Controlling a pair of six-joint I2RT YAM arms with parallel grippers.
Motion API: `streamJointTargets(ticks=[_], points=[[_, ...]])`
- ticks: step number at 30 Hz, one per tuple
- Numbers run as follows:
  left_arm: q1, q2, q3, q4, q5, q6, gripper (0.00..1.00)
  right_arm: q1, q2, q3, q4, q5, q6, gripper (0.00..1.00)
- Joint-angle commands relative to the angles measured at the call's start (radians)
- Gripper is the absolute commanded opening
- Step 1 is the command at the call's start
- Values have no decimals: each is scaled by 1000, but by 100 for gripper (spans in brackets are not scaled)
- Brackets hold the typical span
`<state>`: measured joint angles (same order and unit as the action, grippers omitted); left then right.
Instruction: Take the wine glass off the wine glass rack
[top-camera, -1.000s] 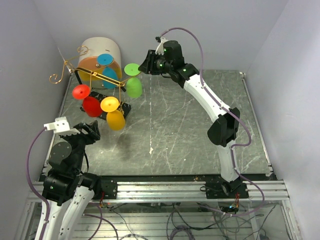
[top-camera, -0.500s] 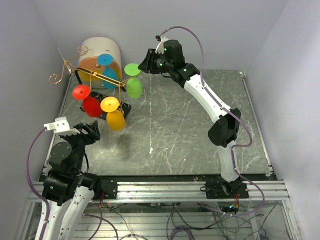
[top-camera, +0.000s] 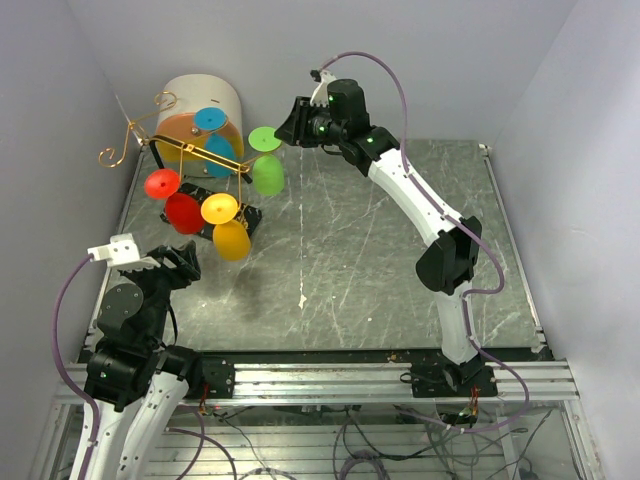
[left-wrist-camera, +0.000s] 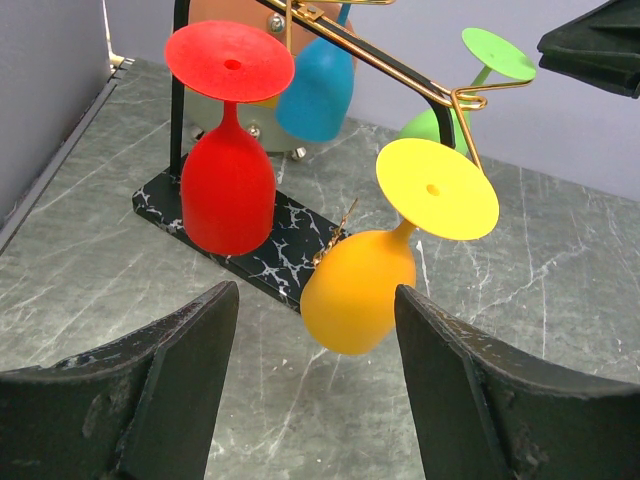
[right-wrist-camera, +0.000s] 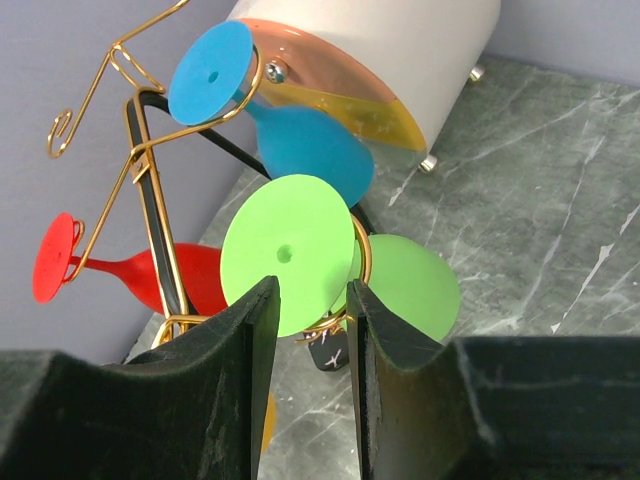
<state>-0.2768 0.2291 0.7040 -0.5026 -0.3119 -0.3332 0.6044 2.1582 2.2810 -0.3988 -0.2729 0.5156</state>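
Observation:
The gold wire wine glass rack (top-camera: 185, 148) stands on its black speckled base (top-camera: 250, 214) at the back left. Green (top-camera: 267, 175), blue (top-camera: 217, 152), red (top-camera: 183, 211) and yellow (top-camera: 231, 239) wine glasses hang upside down from it. My right gripper (top-camera: 288, 130) is open a little, right at the green glass's round foot (right-wrist-camera: 290, 250). Its fingertips (right-wrist-camera: 262, 300) overlap the foot's lower edge and are not closed on it. My left gripper (left-wrist-camera: 315, 400) is open and empty, held up in front of the yellow glass (left-wrist-camera: 358, 290).
A cream drum with an orange face (top-camera: 205, 100) stands behind the rack against the back wall. The rack's curled scroll ends (top-camera: 120, 150) reach toward the left wall. The grey marble table (top-camera: 380, 280) extends right of the rack.
My right gripper has crept slightly left toward the green glass's foot. The left arm and the glasses have not moved.

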Motion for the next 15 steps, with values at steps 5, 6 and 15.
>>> streamJointTargets(ticks=[5, 6, 15], points=[[-4, 0, 20, 10, -4, 2, 75, 8, -1, 21, 26, -12, 1, 33], [-2, 0, 20, 11, -4, 3, 75, 8, 0, 19, 26, -12, 1, 33], [-3, 2, 20, 10, -6, 2, 75, 15, 20, 22, 26, -15, -2, 33]])
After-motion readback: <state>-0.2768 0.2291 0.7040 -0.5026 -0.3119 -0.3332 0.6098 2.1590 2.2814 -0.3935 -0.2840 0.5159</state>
